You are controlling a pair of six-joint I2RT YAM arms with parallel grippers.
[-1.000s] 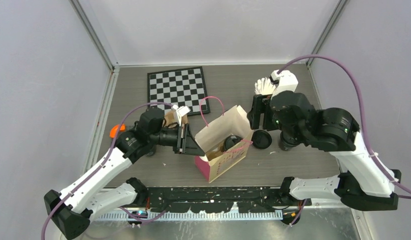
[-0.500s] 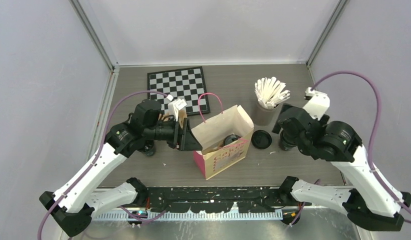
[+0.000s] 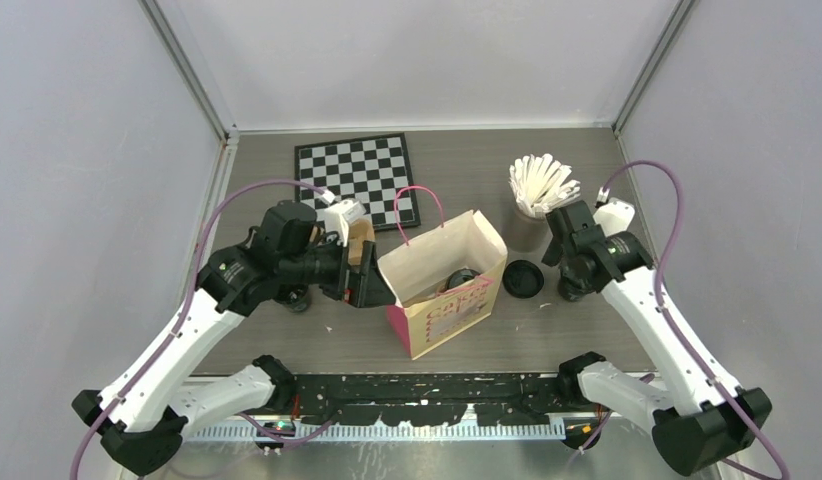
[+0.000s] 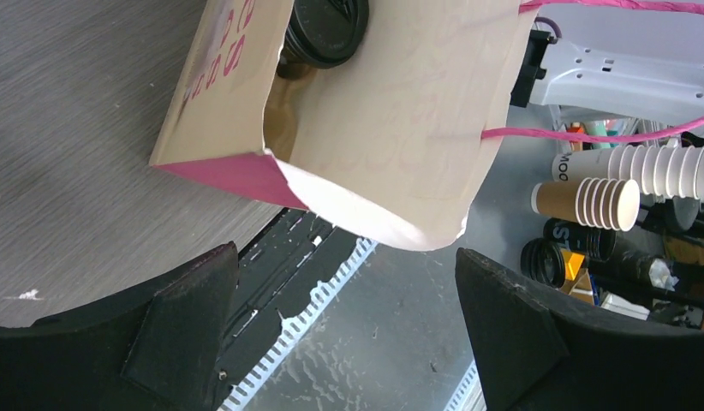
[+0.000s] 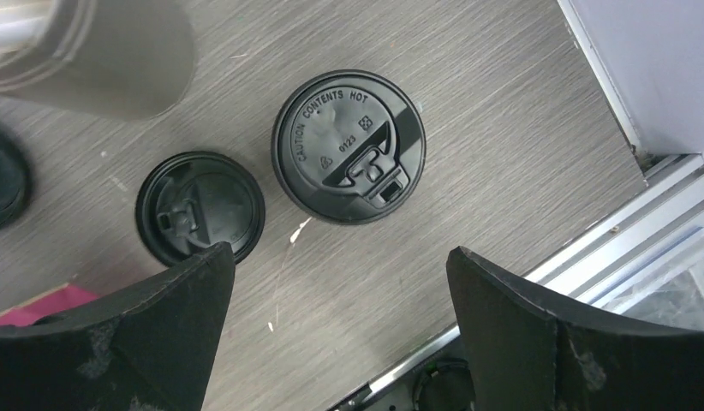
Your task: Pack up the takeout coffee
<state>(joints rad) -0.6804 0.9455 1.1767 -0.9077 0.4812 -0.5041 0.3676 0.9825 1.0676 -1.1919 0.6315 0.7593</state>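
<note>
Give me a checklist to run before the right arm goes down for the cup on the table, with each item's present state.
1. Right gripper open: ok.
2. Lidded cup upright on the table, lid seated, lined up between the jaws in the wrist view: ok.
3. Loose lid apart from that cup: ok.
4. Paper bag standing, mouth open: ok.
5. Left gripper open at the bag's edge; whether it touches the bag: cannot tell.
6. Room in the bag beside the cup already inside: ok.
</note>
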